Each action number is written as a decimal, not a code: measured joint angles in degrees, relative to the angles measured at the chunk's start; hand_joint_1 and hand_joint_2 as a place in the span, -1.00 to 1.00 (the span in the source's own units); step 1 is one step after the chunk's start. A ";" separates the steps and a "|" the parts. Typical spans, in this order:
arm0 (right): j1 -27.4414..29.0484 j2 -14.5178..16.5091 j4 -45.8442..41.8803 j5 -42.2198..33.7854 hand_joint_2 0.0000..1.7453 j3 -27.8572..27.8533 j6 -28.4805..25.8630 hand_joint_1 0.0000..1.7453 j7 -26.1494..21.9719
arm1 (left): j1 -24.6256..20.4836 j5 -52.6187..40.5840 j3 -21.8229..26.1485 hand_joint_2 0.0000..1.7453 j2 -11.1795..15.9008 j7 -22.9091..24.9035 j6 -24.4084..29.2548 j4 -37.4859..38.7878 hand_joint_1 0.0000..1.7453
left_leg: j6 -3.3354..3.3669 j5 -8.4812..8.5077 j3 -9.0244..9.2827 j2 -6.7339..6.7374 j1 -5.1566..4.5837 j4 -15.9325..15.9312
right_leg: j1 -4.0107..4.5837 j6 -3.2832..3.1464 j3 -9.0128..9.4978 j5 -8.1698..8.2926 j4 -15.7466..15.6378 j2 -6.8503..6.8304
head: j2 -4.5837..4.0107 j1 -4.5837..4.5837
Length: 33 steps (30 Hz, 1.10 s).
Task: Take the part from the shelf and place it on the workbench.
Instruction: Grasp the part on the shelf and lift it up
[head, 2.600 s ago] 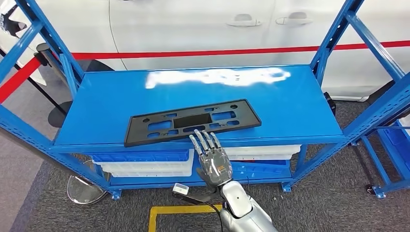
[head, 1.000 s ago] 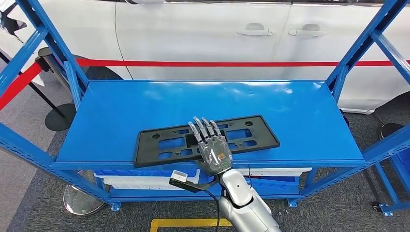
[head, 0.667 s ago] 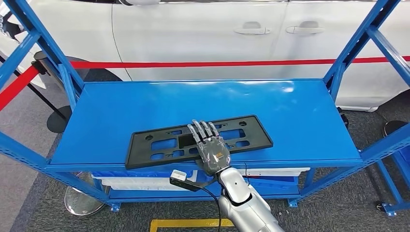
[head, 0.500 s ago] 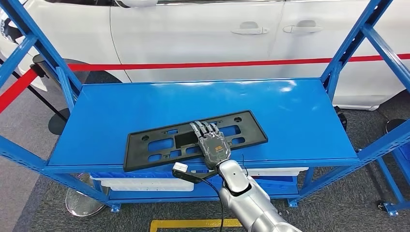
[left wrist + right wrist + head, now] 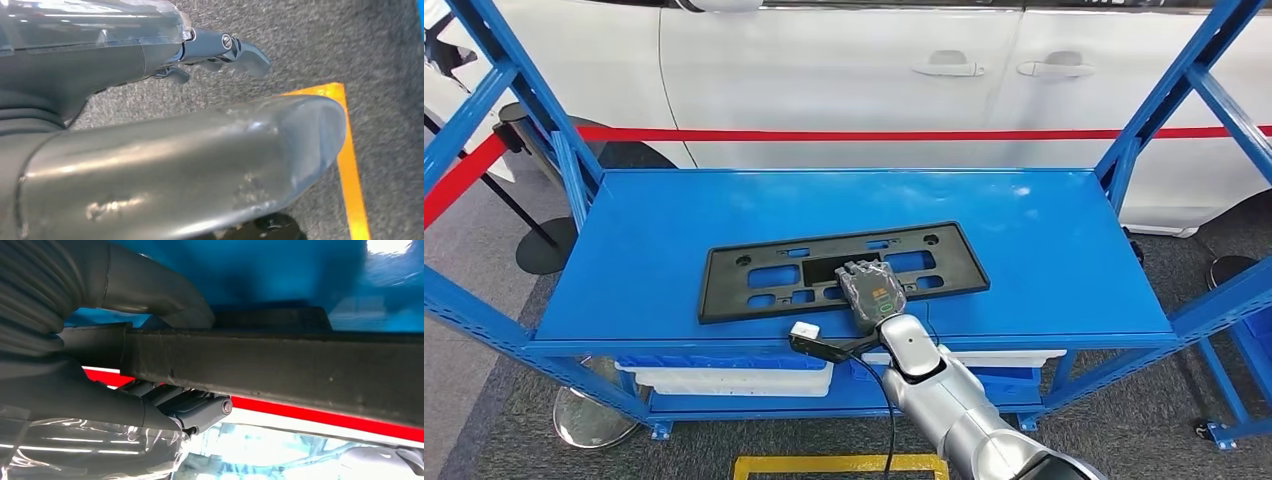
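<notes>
White car stands well beyond the right hand, past the shelf, its doors and handles across the back of the head view. Red barrier tape runs along in front of it.

Blue shelf, a metal rack with slanted uprights on both sides; the right arm reaches in over its front edge. Beneath the hand, on the lower level, sit white and blue bins.

Grey carpeted floor under the rack, with a yellow marked line close to the robot, beside the arm.

Part: a long flat black plastic frame with cut-out openings, lying on the shelf top near the front edge. It extends to both sides of the right hand, more of it toward the robot's left.

Right hand rests on the middle of the part, fingers curled down over it. In the right wrist view the grey thumb lies against one side of the part's dark bar and the darker fingers on the other side, so the hand grips the bar between them.

Left hand hangs over the carpet, fingers bent in a little, nothing in it; how far apart the fingers are cannot be told.
</notes>
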 joint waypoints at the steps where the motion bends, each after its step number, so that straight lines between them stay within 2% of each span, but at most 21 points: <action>1: 0.06 -0.01 0.21 -0.08 1.00 -0.01 -0.11 1.00 -0.07 | 0.00 -0.02 0.08 -1.00 -0.03 0.00 0.01 0.00 -1.00 | 0.00 -0.02 0.03 0.00 0.00 0.01 | -0.11 0.09 -1.11 -0.17 1.95 -0.01 | -0.01 0.00; 2: 0.09 -0.01 0.37 -0.16 1.00 -0.02 -0.25 1.00 -0.17 | 0.02 -0.03 0.11 -1.00 -0.07 0.01 0.02 0.00 -1.00 | -0.04 -0.06 0.12 -0.02 0.00 0.02 | -0.19 0.11 -1.17 0.77 1.71 -0.02 | 0.00 0.00; 3: 0.11 -0.02 0.47 -0.32 1.00 -0.03 -0.40 1.00 -0.36 | 0.03 -0.04 0.14 -1.00 -0.12 0.01 0.02 0.00 -1.00 | -0.10 -0.11 0.26 -0.06 0.00 0.02 | -0.27 0.04 -0.11 2.64 -0.74 -0.04 | 0.00 0.01; 4: 0.13 -0.02 0.52 -0.73 1.00 -0.08 -0.72 1.00 -0.81 | 0.05 -0.04 0.17 -1.00 -0.22 0.02 0.03 0.00 -1.00 | -0.21 -0.18 0.42 -0.12 0.00 0.02 | -0.32 -0.14 1.82 4.96 -4.86 -0.07 | -0.01 0.01; 6: 0.42 0.05 0.30 -3.31 1.00 -0.49 -1.75 1.00 -3.22 | 0.04 -0.04 0.33 -1.00 -0.49 0.01 0.08 0.00 -1.00 | -0.63 -0.37 0.58 -0.25 -0.16 0.11 | -0.08 -0.62 5.23 7.73 -12.14 -0.11 | -0.01 -0.01; 7: 0.93 0.14 -0.31 -5.71 1.00 -0.90 -2.33 1.00 -5.35 | 0.04 -0.02 0.51 -1.00 -0.60 -0.01 0.12 0.00 -1.00 | -0.94 -0.44 0.59 -0.29 -0.22 0.14 | 0.10 -0.84 6.05 8.16 -13.97 -0.11 | -0.01 -0.03; 11: 3.66 0.79 -5.58 -13.59 1.00 -2.40 -2.48 1.00 -11.37 | 0.16 0.08 1.56 -1.00 -0.85 -0.13 0.26 0.00 -1.00 | -2.41 -1.18 0.63 -0.20 0.12 0.62 | 0.21 -2.06 6.54 8.48 -15.12 0.06 | -0.01 -0.10; 13: 4.27 1.10 -7.43 -14.42 1.00 -2.78 -2.10 1.00 -11.62 | 0.15 0.08 1.84 -1.00 -0.89 -0.15 0.28 0.00 -1.00 | -2.90 -4.22 -1.28 -0.13 0.24 5.31 | 0.03 -2.67 6.78 8.71 -15.55 0.00 | -0.01 -0.29; 15: 5.02 1.22 -8.53 -14.55 1.00 -3.03 -1.94 1.00 -11.76 | 0.19 0.08 1.97 -1.00 -0.94 -0.15 0.28 0.00 -1.00 | -3.23 -8.10 -4.78 -0.13 0.25 13.21 | 0.18 -2.88 6.73 8.66 -15.46 -0.10 | -0.01 -0.42; 16: 5.42 1.25 -8.92 -14.53 1.00 -3.10 -1.89 1.00 -11.85 | 0.28 0.08 2.02 -1.00 -0.96 -0.15 0.28 0.00 -1.00 | -3.32 -8.91 -5.99 -0.13 0.26 15.91 | 0.25 -2.92 6.70 8.63 -15.37 -0.14 | -0.01 -0.42; 17: 5.73 1.25 -9.28 -14.51 1.00 -3.18 -1.86 1.00 -11.90 | 0.38 0.08 2.08 -1.00 -0.97 -0.15 0.28 0.00 -1.00 | -3.35 -8.53 -6.19 -0.13 0.26 16.48 | 0.30 -2.92 6.69 8.57 -15.24 -0.16 | -0.01 -0.43; 18: 5.94 1.25 -9.62 -14.50 1.00 -3.27 -1.85 1.00 -11.93 | 0.45 0.09 2.17 -1.00 -0.97 -0.15 0.28 0.00 -1.00 | -3.32 -7.06 -5.25 -0.12 0.26 14.64 | 0.30 -2.88 6.71 8.49 -15.08 -0.14 | -0.01 -0.44; 20: 6.11 1.25 -10.25 -14.53 1.00 -3.48 -1.84 1.00 -11.93 | 0.43 0.15 2.35 -1.00 -0.97 -0.15 0.28 0.00 -1.00 | -3.07 -3.32 -1.25 -0.10 0.23 6.60 | 0.30 -2.56 6.73 8.20 -14.64 -0.07 | -0.01 -0.44; 22: 6.24 1.26 -10.75 -14.66 1.00 -3.74 -1.80 1.00 -11.97 | 0.34 0.23 2.48 -1.00 -1.01 -0.20 0.27 0.01 -1.00 | -2.46 -1.77 1.28 -0.16 0.03 1.36 | 0.47 -2.03 6.61 7.97 -14.25 0.07 | -0.01 -0.38; 24: 6.63 1.27 -11.36 -16.14 1.00 -4.03 -2.02 1.00 -13.11 | 0.34 0.29 2.61 -1.00 -1.06 -0.25 0.26 0.02 -1.00 | -1.72 -1.73 1.43 -0.23 -0.19 0.81 | 0.61 -1.48 6.54 8.06 -14.26 0.17 | -0.01 -0.34; 26: 7.77 1.30 -13.66 -22.09 1.00 -4.26 -2.03 1.00 -17.09 | 0.37 0.44 2.91 -1.00 -1.18 -0.27 0.32 0.02 -1.00 | -0.94 -1.43 1.46 -0.15 0.04 0.59 | 0.59 -0.91 6.38 7.58 -13.83 0.14 | -0.01 -0.31; 28: 10.51 1.32 -19.75 -33.79 1.00 -4.21 -1.01 1.00 -23.26 | 0.39 0.71 3.50 -1.00 -1.30 -0.39 0.49 0.02 -1.00 | -0.20 -1.17 1.50 -0.02 0.29 0.28 | 0.50 -0.41 4.62 4.76 -9.79 0.07 | -0.01 -0.07; 30: 14.68 1.11 -29.95 -47.95 1.00 -3.42 0.46 1.00 -27.95 | 0.47 0.92 4.38 -1.00 -1.39 -0.57 0.84 0.02 -1.00 | 0.11 -1.19 1.41 -0.02 0.20 0.27 | 0.29 -0.08 1.01 0.85 -2.05 0.04 | -0.01 0.13; 31: 16.90 0.80 -35.58 -53.97 1.00 -2.85 0.95 1.00 -29.16 | 0.53 0.97 4.86 -1.00 -1.44 -0.63 1.02 0.02 -1.00 | 0.16 -1.23 1.38 -0.06 0.13 0.28 | 0.19 0.00 -0.53 -0.15 1.07 0.04 | -0.01 0.12; 32: 19.04 0.32 -40.75 -58.43 1.00 -2.33 1.18 1.00 -29.65 | 0.59 0.97 5.34 -1.00 -1.52 -0.66 1.20 0.02 -1.00 | 0.20 -1.27 1.36 -0.15 0.06 0.30 | 0.12 0.02 -1.24 -0.05 2.32 0.03 | -0.01 0.13; 33: 20.96 -0.34 -45.46 -61.75 1.00 -1.98 1.22 1.00 -30.03 | 0.65 0.97 5.77 -1.00 -1.58 -0.66 1.33 0.02 -1.00 | 0.22 -1.30 1.37 -0.26 -0.02 0.31 | 0.10 -0.08 -0.84 1.16 1.25 0.03 | -0.01 0.12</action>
